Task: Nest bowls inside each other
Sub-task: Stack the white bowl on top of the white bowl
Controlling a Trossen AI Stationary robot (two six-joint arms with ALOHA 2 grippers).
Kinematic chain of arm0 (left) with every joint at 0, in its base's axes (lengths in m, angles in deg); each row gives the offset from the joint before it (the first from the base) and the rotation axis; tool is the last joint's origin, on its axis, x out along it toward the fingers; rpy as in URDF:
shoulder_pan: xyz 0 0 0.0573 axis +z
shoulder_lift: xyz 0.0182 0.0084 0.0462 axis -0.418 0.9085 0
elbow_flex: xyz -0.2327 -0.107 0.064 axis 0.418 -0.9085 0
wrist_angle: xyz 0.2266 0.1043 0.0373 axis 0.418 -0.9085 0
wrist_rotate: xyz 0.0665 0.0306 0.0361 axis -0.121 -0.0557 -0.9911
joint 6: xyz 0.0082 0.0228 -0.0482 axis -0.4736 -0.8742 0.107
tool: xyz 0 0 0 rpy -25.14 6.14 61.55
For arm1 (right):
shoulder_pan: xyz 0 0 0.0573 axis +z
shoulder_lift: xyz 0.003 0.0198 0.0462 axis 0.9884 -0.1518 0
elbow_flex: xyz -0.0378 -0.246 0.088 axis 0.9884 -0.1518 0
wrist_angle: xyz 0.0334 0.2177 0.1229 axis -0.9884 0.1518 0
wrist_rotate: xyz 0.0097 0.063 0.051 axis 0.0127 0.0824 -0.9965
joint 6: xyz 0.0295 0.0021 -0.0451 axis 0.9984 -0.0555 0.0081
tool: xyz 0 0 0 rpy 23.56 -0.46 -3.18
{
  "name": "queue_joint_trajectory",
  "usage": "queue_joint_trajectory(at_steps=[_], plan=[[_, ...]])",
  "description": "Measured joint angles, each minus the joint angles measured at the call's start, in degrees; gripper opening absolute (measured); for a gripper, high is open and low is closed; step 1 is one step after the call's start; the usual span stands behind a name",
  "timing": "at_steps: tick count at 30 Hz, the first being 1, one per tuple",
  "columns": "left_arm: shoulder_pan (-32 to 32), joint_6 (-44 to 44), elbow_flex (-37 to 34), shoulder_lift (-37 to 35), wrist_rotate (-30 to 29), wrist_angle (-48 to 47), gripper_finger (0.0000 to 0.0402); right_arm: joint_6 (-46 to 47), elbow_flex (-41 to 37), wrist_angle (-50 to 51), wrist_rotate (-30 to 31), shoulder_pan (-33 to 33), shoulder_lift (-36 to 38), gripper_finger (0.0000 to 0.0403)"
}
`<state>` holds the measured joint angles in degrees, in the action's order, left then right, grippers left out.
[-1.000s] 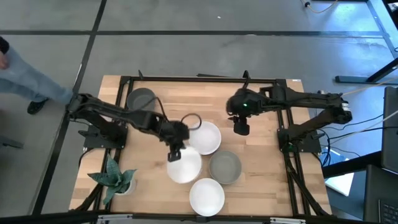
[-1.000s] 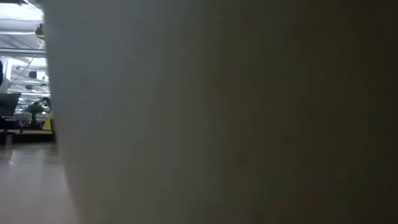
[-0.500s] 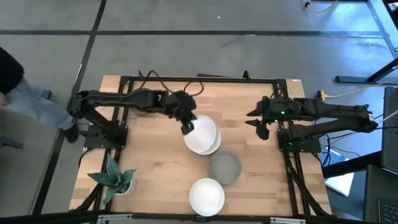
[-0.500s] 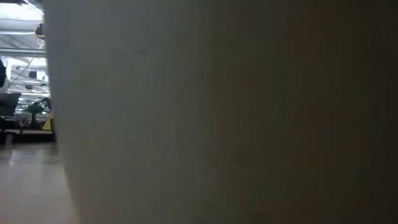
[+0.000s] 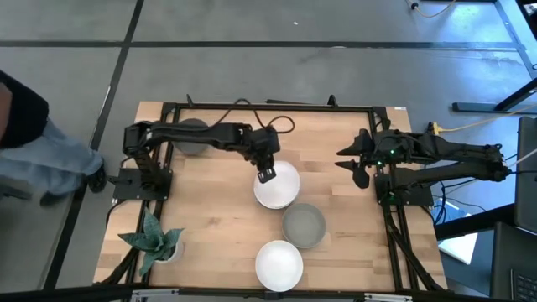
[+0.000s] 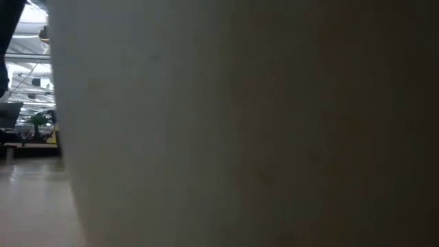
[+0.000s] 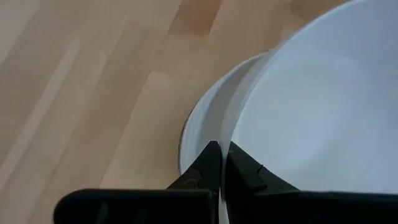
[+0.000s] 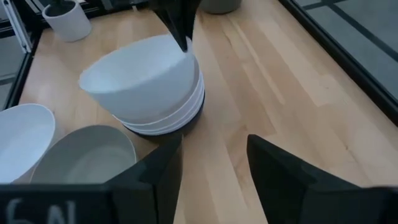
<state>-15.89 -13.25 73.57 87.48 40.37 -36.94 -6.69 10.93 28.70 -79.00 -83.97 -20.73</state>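
Observation:
A stack of white bowls [image 5: 277, 186] on a black one [image 8: 194, 116] stands mid-table. My left gripper [image 5: 266, 174] is shut on the rim of the top white bowl [image 8: 140, 81], which sits tilted in the stack. A grey bowl [image 5: 303, 225] and a lone white bowl [image 5: 278, 264] rest on the table nearer the front. Another grey bowl [image 5: 190, 134] stands at the far left, partly under my left arm. My right gripper [image 5: 352, 166] is open and empty near the table's right edge, and its two fingers also show in its own wrist view [image 8: 214, 168]. My left gripper pinches the top white bowl's rim [image 7: 225, 134] on its far-left side, one finger inside the bowl and one outside. The fingers come from above, slanting in from the far left. The bowl is tilted, its held side [image 8: 185, 50] raised and its lower part in the stack.
A small green plant in a white pot [image 5: 155, 239] stands at the near left corner. A pale bowl wall [image 6: 240, 123] right at the lens fills most of the low view. A person [image 5: 25, 143] stands beyond the table's left edge. Bare wood lies at the near left and far right.
My left gripper has lifted a white bowl off the table's middle and carried it toward the far right onto the stack, where it now sits tilted. My right gripper has drawn back from the middle toward the table's right edge.

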Motion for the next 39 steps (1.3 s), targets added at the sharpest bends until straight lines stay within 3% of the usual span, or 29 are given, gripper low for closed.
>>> queue_joint_trajectory(at_steps=[9, 21, 29, 39], plan=[[0.02, -0.09, 0.96, 2.81, -0.45, -4.42, 0.0002, 0.63, 0.02, -0.26, 0.00, 0.00, -0.03, 0.0179], [0.00, -0.31, 0.96, 2.79, 0.88, -6.00, 0.0038, 1.15, 0.07, -0.26, 0.00, 0.00, -0.05, 0.0179], [-0.04, -1.68, 0.96, 2.79, 2.57, -5.29, 0.0110, 1.15, 0.11, -0.26, 0.00, 0.00, -0.05, 0.0179], [-0.54, -6.42, 0.89, -4.24, -1.97, -1.16, 0.0128, 1.98, 0.11, -0.28, -0.67, -0.01, -0.07, 0.0179]])
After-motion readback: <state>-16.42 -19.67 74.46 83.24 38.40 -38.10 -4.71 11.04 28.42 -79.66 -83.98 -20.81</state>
